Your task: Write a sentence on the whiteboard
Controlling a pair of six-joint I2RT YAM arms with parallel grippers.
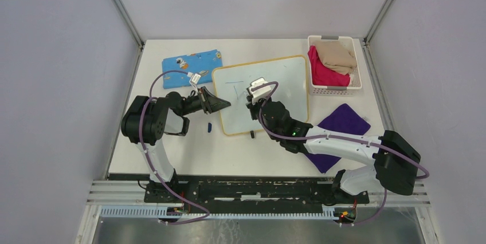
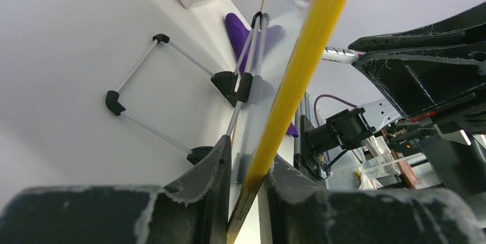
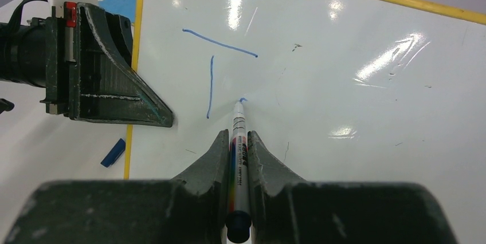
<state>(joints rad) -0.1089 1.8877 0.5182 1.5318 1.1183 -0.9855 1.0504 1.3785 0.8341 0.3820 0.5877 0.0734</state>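
Blue patterned cloth (image 1: 192, 67) lies farthest left, at ten o'clock from the whiteboard (image 1: 283, 75), which sits slightly askew at mid-table. Next comes your left gripper (image 1: 224, 105), reaching in from nine o'clock. Its jaws are pinching the board's yellow rim (image 2: 298, 72), so that edge looks steadied for writing. A small blue piece (image 1: 210, 126), probably the pen's cap, rests on the table at eight o'clock, just beside the board's left edge.

Over the board's left half, your right gripper (image 3: 236, 135) is pressed together on the marker (image 3: 238, 161), whose tip touches the white surface. Of the sentence (image 3: 219, 44) you have only a capital T, a slanted crossbar with a stem under it. There is also a tiny blue hook at the tip, at three o'clock from the stem's foot, which I judge to be the second letter just starting. Nearly all the words are left to write, and the board to the right of the pen is bare.

Farther right, the white basket (image 1: 356, 86) of clothes stands at two o'clock and the purple cloth (image 1: 345, 119) at four o'clock, both apart from the board.
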